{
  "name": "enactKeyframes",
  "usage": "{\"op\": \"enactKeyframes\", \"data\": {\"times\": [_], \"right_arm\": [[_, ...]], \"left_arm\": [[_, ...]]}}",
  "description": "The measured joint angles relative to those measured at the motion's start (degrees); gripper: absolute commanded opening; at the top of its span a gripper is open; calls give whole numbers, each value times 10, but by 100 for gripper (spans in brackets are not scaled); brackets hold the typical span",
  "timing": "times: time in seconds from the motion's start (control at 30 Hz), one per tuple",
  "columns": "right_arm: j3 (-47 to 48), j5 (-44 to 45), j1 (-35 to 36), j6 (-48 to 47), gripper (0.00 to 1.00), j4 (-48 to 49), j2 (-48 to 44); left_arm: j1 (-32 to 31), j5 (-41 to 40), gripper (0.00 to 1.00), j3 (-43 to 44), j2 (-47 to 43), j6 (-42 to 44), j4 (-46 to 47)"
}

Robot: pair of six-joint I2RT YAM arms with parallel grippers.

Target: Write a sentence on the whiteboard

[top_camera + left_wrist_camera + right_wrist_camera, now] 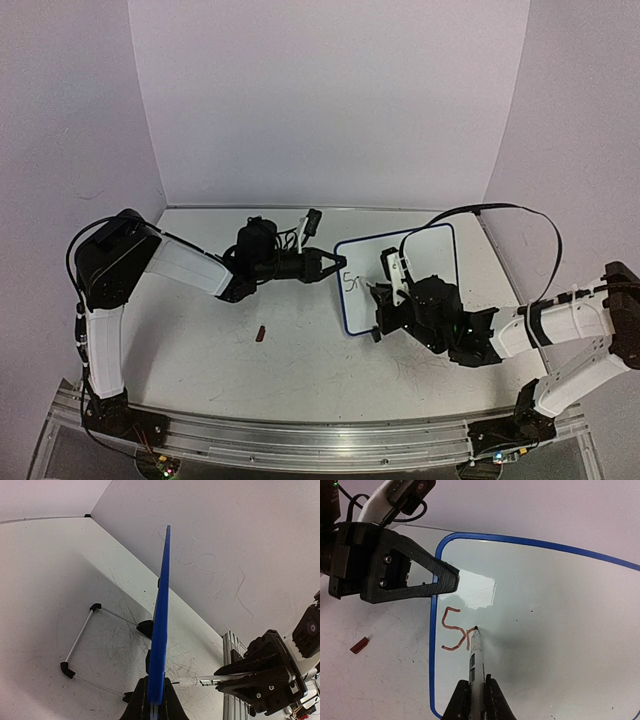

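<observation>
The whiteboard (pixel 425 255), white with a thin blue frame, stands tilted at mid-table. My left gripper (pixel 335 266) is shut on the board's left edge; the left wrist view shows the blue frame (pixel 162 610) edge-on between its jaws (pixel 155 696). My right gripper (pixel 476 686) is shut on a white marker (pixel 475 657), and the marker's tip touches the board. Of the sentence (pixel 454 634), only a reddish "S" and the start of a second letter show, near the board's left edge. The marker (pixel 212 681) and right gripper (pixel 252 677) also appear in the left wrist view.
A small red cap (pixel 261 333) lies on the table left of the board, also visible as the cap (pixel 359 644) in the right wrist view. The board's wire stand (pixel 80 645) reaches out behind it. An aluminium rail (pixel 300 436) runs along the near edge. Walls enclose three sides.
</observation>
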Motion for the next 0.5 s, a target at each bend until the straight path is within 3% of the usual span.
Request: {"op": "enactKeyframes", "data": {"times": [0.5], "right_arm": [[-1, -2, 0, 16, 0, -9, -2]], "left_arm": [[0, 0, 0, 0, 0, 0, 0]]}}
